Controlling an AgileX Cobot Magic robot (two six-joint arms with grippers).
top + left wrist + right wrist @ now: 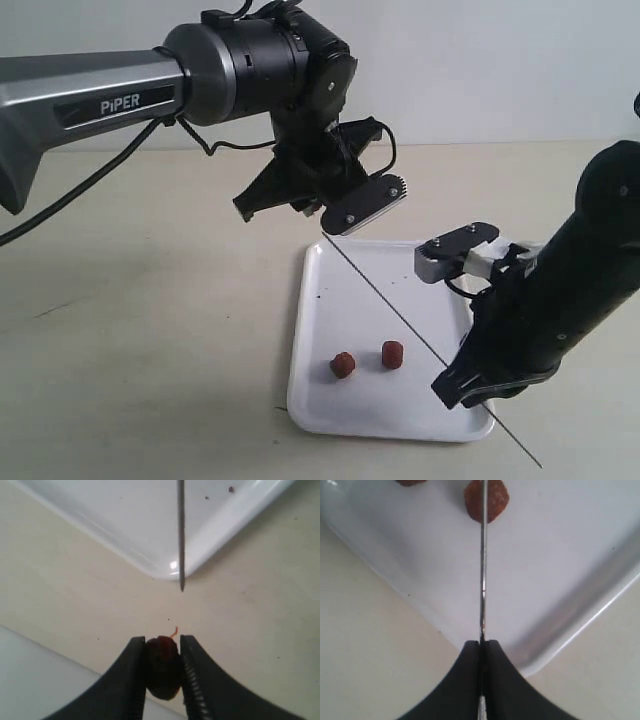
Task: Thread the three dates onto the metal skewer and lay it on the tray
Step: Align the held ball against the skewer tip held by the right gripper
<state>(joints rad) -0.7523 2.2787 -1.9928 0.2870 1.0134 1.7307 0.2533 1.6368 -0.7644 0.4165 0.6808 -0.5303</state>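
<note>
My left gripper (162, 642) is shut on the darker date (162, 667), held in the air above the tray's far left corner. The metal skewer (400, 316) slants across the tray, its tip (182, 587) pointing at that date with a small gap between them. My right gripper (482, 645) is shut on the skewer (482, 580) near its lower end, by the tray's right edge (452, 385). Two reddish-brown dates (342, 366) (393, 354) lie on the white tray (330, 290); one date (492, 500) shows behind the skewer in the right wrist view.
The tray (125, 520) rests on a beige tabletop (150, 300). A black cable (90, 185) hangs under the left arm. The skewer's rear end (520, 448) sticks out past the tray's front right corner.
</note>
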